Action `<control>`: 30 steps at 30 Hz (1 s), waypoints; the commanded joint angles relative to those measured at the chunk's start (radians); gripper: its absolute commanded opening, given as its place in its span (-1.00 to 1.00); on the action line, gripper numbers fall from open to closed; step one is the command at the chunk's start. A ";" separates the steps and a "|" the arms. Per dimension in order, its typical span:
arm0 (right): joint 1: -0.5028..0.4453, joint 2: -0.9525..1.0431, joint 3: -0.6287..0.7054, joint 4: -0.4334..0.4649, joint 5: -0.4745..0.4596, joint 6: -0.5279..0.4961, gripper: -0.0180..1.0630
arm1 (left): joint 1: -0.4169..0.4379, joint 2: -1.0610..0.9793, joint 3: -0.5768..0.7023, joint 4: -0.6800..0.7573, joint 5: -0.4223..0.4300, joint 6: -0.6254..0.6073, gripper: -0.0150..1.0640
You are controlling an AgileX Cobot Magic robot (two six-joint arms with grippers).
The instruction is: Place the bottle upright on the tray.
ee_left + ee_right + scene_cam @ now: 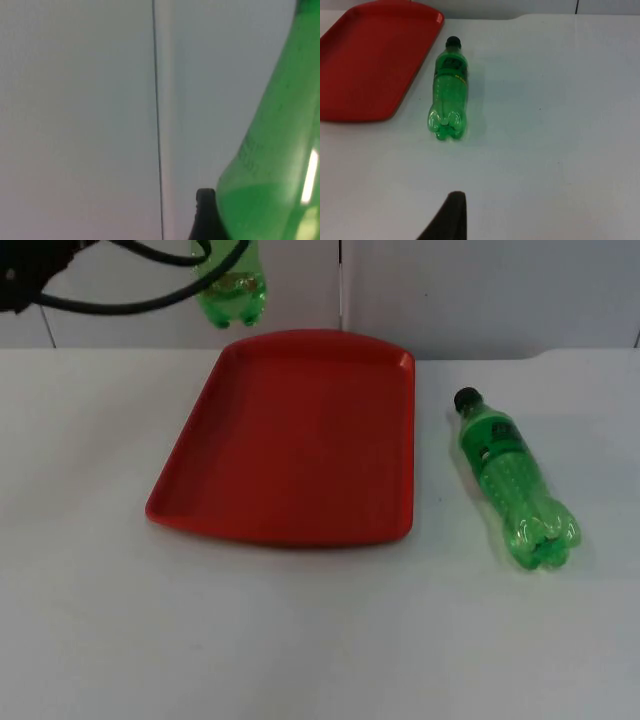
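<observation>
The step in hand, by judgement, is the carry: the left claw [210,220] holds a green bottle [232,285] aloft at about 11 o'clock in the top view, beyond the far edge of the red tray [290,440] and against the grey partition wall [480,290]. In the left wrist view a black fingertip [204,210] presses against the bottle's green body, so the claw reads as closed on it. The lobed base of the held bottle points toward the camera and downward; its neck is hidden, so its exact tilt cannot be confirmed.

The next move calls for bringing this bottle in over the tray floor, squaring it base-down, lowering until the base seats flat, and only then releasing. A narrow footing and a light, apparently empty body make it liable to topple if let go while leaning.

A second green bottle [510,480] lies on its side on the white surface [300,640] at 3 o'clock, just beside the tray's right edge but not touching it, black cap toward the wall, dark label near the shoulder, lobed base toward the near edge.

The right claw [451,215] waits above the surface, facing this lying bottle from the base end; whether it stands wide or narrow cannot be told.
</observation>
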 commanded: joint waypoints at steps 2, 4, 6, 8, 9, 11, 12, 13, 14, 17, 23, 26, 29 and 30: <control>-0.007 -0.004 0.001 0.001 -0.004 -0.005 0.98 | -0.003 0.034 0.003 -0.043 -0.061 0.032 -0.97; -0.007 -0.004 0.001 0.001 -0.004 -0.005 0.98 | -0.003 0.069 0.003 -0.065 -0.063 0.039 -0.97; -0.007 -0.004 0.001 0.001 -0.004 -0.005 0.98 | -0.003 0.100 0.001 -0.073 -0.065 0.063 -0.97; -0.007 -0.004 0.001 0.001 -0.004 -0.005 0.98 | -0.003 0.112 -0.001 -0.077 -0.072 0.087 -0.97; -0.007 -0.004 0.001 0.001 -0.004 -0.005 0.98 | -0.003 0.119 -0.003 -0.077 -0.080 0.104 -0.97; -0.007 -0.004 0.001 0.001 -0.004 -0.005 0.98 | -0.003 0.152 -0.008 -0.075 -0.111 0.147 -0.97; -0.007 -0.004 0.001 0.001 -0.004 -0.005 0.98 | -0.003 0.166 -0.008 -0.073 -0.141 0.157 -0.97; -0.007 -0.004 0.001 0.001 -0.004 -0.005 0.98 | -0.003 0.183 -0.008 -0.073 -0.173 0.158 -0.97; -0.007 -0.004 0.001 0.001 -0.004 -0.005 0.98 | -0.003 0.197 -0.008 -0.074 -0.194 0.156 -0.97; -0.007 -0.004 0.001 0.001 -0.004 -0.005 0.98 | -0.003 0.218 -0.009 -0.074 -0.214 0.155 -0.97; -0.007 -0.004 0.001 0.001 -0.004 -0.005 0.98 | -0.003 0.269 -0.009 -0.079 -0.234 0.155 -0.97; -0.007 -0.004 0.001 0.001 -0.004 -0.005 0.98 | -0.003 0.296 -0.009 -0.081 -0.244 0.155 -0.97; -0.007 -0.004 0.001 0.001 -0.004 -0.005 0.98 | -0.003 0.315 -0.009 -0.085 -0.255 0.155 -0.97; -0.007 -0.004 0.001 0.001 -0.004 -0.005 0.98 | -0.003 0.327 -0.009 -0.085 -0.270 0.155 -0.97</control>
